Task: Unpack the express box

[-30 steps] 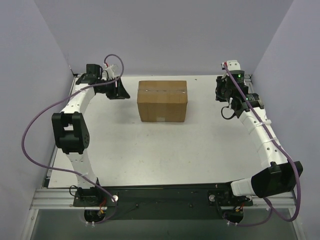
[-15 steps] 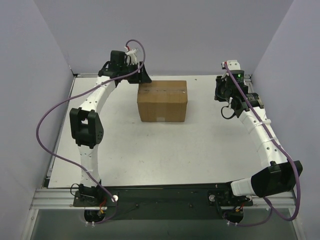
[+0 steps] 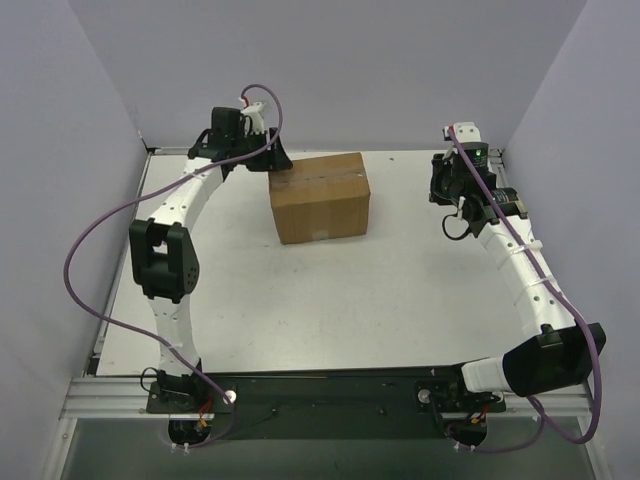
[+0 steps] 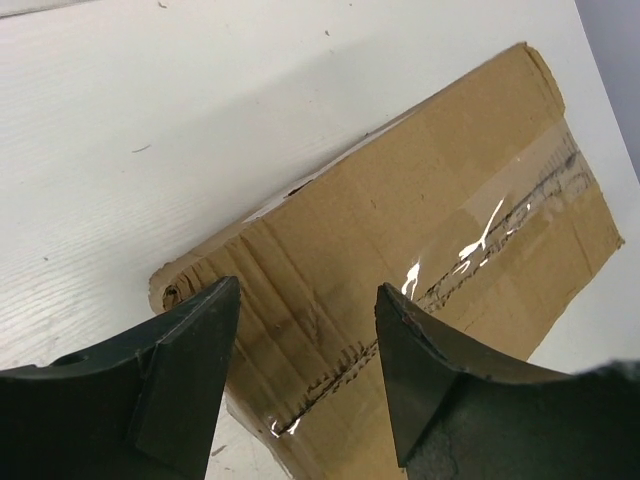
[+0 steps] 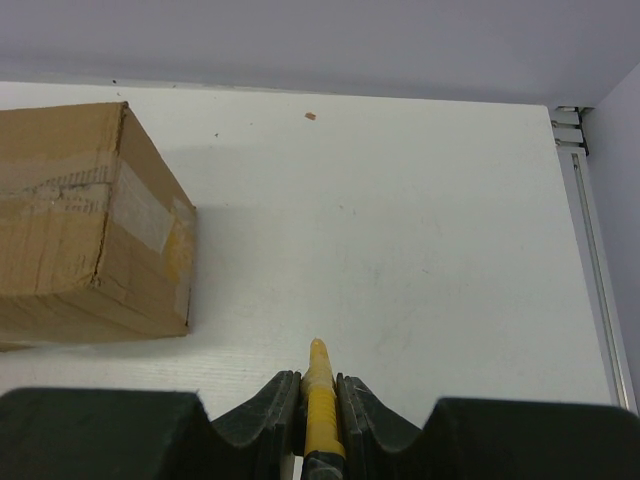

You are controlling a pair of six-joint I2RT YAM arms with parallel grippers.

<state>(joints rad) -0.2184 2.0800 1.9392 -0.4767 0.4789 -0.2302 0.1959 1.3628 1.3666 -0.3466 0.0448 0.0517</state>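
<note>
1. The express box (image 3: 320, 197) stood flaps-up on the far middle of the table (image 3: 400, 300), turned slightly askew to the table edges.
2. The left gripper (image 4: 303, 295) stood over the box's far-left top corner. Its jaws were spread and held nothing, and the crushed corner of the top flap lay under the gap. Contact between fingertips and cardboard could not be confirmed.
3. The right gripper (image 5: 318, 385) was well apart from the box, to its right. Its jaws were pressed together on a yellow utility knife (image 5: 320, 400), whose tip pointed toward the far side of the table.
4. The tape seam (image 4: 480, 235) ran the length of the top and carried a ragged dark line. This suggested the tape had been scored, but a full cut could not be confirmed.
5. The step in hand was judged to be gaining purchase on the box at that corner, to turn it on the table.
6. For a clean result, the operator should have:
   - set one finger outside the flap's edge and one on top before pinching;
   - closed on the free edge only, not across the seam;
   - turned it slowly, because the light box was likely to slide;
   - held the knife clear of the left arm's path.
</note>
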